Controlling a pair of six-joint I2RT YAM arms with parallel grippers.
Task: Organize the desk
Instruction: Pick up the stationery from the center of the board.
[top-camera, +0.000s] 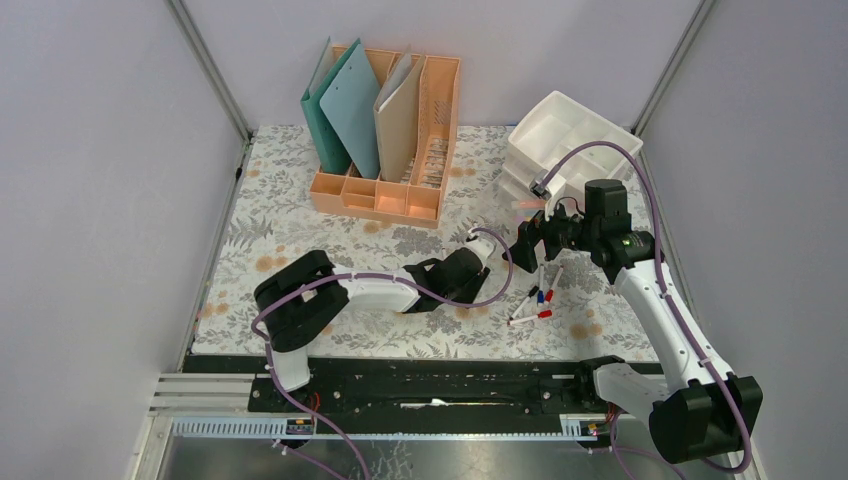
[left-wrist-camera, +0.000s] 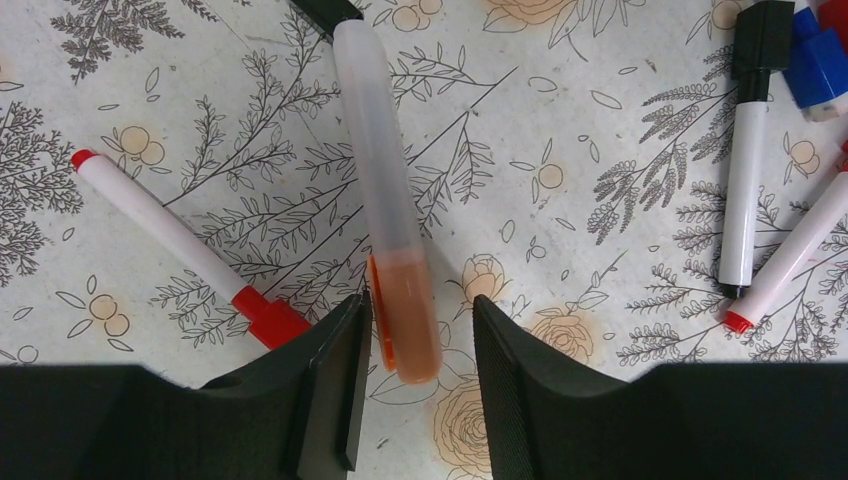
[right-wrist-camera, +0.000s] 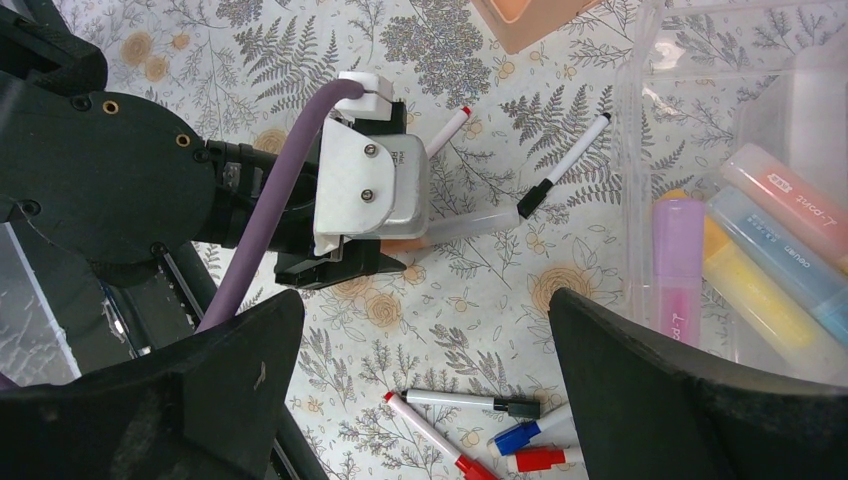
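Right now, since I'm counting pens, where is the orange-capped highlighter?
In the left wrist view, the orange-capped highlighter lies on the desk within the closing left gripper, beside a red-capped marker.

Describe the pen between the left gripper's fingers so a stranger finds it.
On the fern-print desk, find the left gripper. The highlighter in its mouth is frosted with an orange end, fatter than the slim white markers beside it.
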